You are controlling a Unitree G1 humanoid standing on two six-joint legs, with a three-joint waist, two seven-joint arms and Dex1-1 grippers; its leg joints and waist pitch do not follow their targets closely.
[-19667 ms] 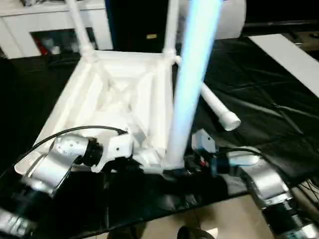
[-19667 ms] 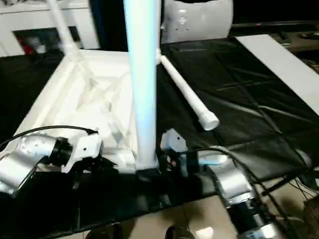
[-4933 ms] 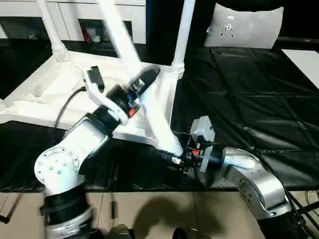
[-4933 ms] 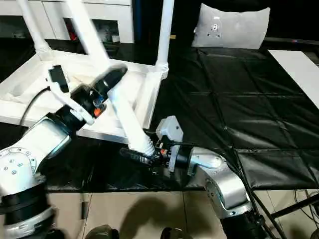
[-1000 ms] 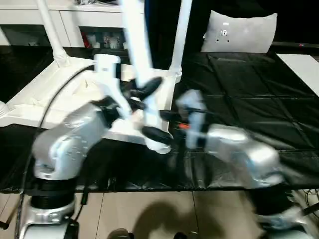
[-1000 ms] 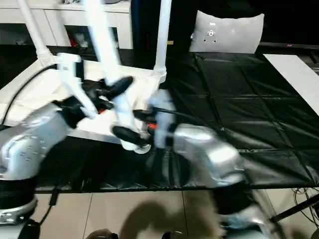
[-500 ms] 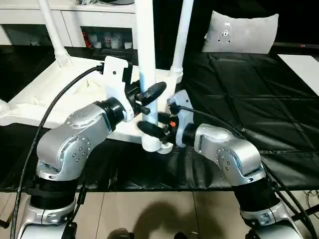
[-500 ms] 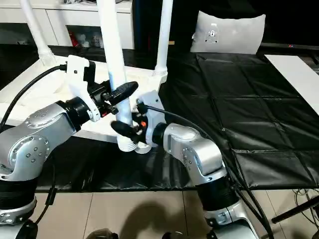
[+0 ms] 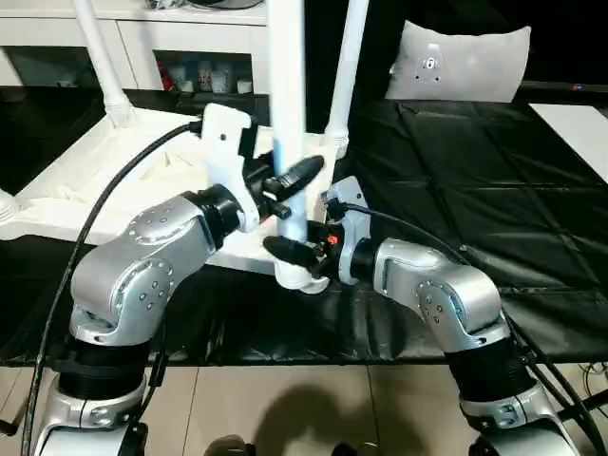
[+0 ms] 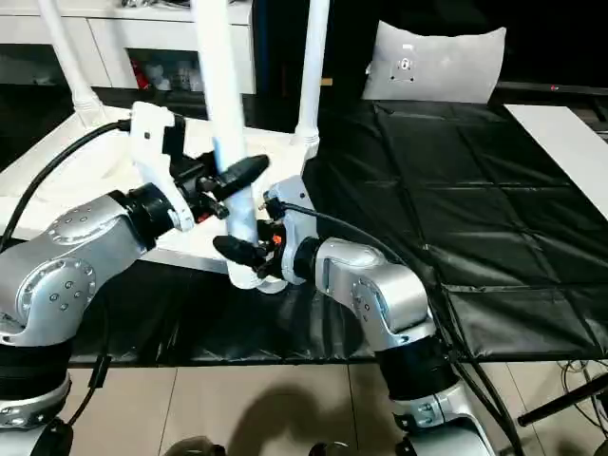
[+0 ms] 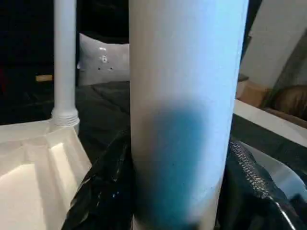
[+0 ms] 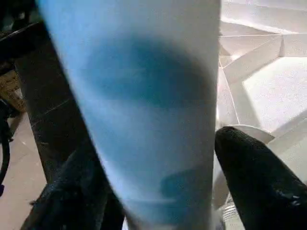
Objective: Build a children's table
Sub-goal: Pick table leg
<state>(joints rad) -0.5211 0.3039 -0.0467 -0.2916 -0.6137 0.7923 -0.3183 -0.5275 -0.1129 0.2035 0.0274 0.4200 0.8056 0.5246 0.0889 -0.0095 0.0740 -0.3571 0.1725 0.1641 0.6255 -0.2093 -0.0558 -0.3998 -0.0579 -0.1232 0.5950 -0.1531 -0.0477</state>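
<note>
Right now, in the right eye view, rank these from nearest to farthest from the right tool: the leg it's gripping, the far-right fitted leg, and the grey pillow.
1. Gripped leg, at the right tool.
2. Fitted leg, behind, at the tabletop's corner.
3. Grey pillow, far back right.

Black quilted mat [image 9: 475,209] covers the surface; upturned white table top [image 9: 104,180] at left, grey pillow [image 9: 461,62] upper right.

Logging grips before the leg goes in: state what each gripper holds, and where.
Left gripper clamps the upright leg on its lower shaft. Right gripper straddles the same leg just above its bottom end, near the tabletop's corner; its grip can't be told.
</note>
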